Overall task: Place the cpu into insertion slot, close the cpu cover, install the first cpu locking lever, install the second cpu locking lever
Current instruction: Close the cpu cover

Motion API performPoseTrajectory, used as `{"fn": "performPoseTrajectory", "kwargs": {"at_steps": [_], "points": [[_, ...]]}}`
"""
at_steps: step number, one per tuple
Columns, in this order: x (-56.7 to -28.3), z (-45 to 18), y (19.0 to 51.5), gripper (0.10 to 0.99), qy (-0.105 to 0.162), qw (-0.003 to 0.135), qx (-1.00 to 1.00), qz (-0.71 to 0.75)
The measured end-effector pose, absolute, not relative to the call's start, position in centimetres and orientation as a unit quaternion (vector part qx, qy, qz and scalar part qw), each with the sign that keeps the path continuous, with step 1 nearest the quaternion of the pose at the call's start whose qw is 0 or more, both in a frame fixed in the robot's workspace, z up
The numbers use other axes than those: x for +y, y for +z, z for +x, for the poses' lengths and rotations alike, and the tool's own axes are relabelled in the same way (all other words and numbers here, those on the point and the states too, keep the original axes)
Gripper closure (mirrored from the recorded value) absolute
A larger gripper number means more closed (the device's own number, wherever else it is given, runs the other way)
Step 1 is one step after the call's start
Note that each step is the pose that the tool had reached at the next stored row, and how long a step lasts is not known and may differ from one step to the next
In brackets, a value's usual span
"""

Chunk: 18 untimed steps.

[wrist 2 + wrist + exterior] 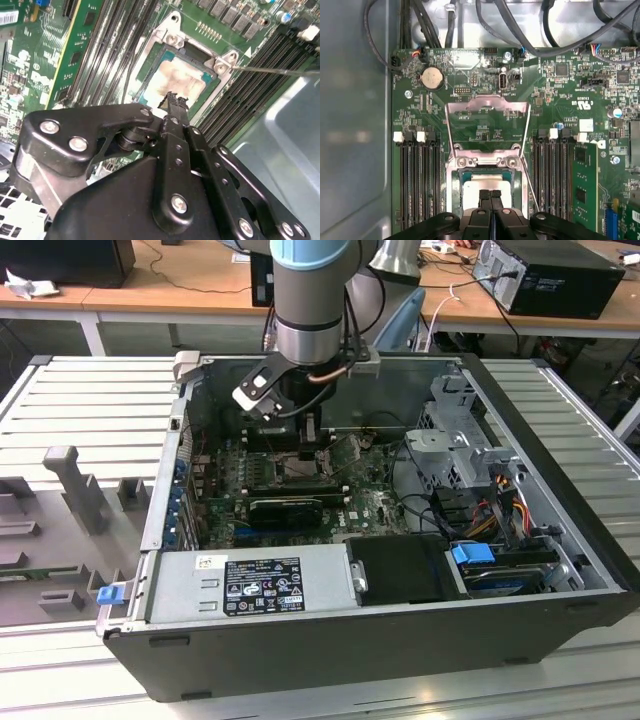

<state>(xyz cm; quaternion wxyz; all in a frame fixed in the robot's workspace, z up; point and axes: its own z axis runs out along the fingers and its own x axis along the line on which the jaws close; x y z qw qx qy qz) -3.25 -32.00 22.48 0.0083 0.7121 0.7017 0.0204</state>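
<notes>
In the first wrist view the gripper (490, 196) has its two fingers pressed together on nothing, just above the one chip (481, 184). The chip already lies flat in the one socket (453, 192), so the placing looks done and closing the cover seems to be the step in hand. Beyond them the one cover (487, 104) is swung open, away from the socket, and closing it would call for tipping that frame down over the chip; in the second wrist view one thin lever wire (280, 71) can be counted with confidence.
</notes>
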Motion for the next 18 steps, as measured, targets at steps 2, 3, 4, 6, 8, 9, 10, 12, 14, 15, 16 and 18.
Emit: {"fn": "performPoseTrajectory", "kwargs": {"at_steps": [2, 3, 4, 6, 8, 9, 10, 12, 14, 15, 16, 18], "points": [[-32.0, -2.6, 22.5, 0.980, 0.020, 0.008, 0.702, 0.712], [-32.0, -2.6, 22.5, 0.980, 0.020, 0.008, 0.702, 0.712], [-32.0, -2.5, 22.5, 0.980, 0.020, 0.008, 0.702, 0.712], [-32.0, -2.5, 23.3, 0.980, 0.020, 0.008, 0.702, 0.712], [-32.0, -2.5, 25.4, 0.980, 0.020, 0.008, 0.702, 0.712], [-32.0, -2.5, 25.6, 0.980, 0.020, 0.008, 0.702, 0.712], [-32.0, -2.3, 25.6, 0.980, 0.020, 0.008, 0.702, 0.712], [-32.0, -1.7, 25.6, 0.980, 0.020, 0.008, 0.702, 0.712], [-32.0, -0.6, 25.6, 0.980, 0.020, 0.008, 0.702, 0.712], [-32.0, -0.2, 25.5, 0.980, 0.020, 0.008, 0.702, 0.712], [-32.0, 0.1, 25.6, 0.980, 0.020, 0.008, 0.702, 0.712], [-32.0, 0.4, 25.5, 0.980, 0.020, 0.008, 0.702, 0.712]]}}
